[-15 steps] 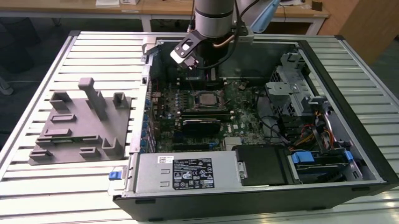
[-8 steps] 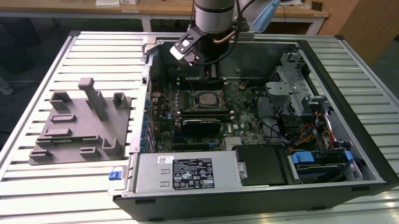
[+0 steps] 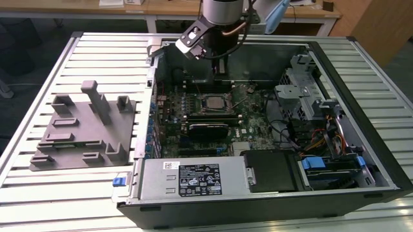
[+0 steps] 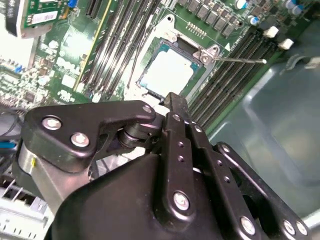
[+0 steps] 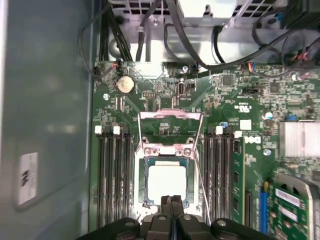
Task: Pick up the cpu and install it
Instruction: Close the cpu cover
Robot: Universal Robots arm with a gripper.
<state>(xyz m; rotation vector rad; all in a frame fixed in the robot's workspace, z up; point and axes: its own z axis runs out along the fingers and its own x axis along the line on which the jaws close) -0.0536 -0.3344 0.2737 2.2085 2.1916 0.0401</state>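
- the cpu [image 5: 167, 182] lies flat in its socket on the green motherboard [image 5: 240, 115], silver top up, memory slots on either side.
- the socket's metal frame [image 5: 170, 120] is folded back, leaving the chip uncovered.
- the gripper [image 5: 172, 201] hangs well above the chip, fingers pressed together and holding nothing.
- in the exterior view, the grey fixture block [image 3: 84, 130] sits outside the computer case [image 3: 361, 72], on the exterior view's left.

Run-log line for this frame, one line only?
cpu: lying in socket | load plate: open | gripper: well above cpu, jaws shut, empty

Shiny metal cpu [image 5: 168, 181], seemingly smooth
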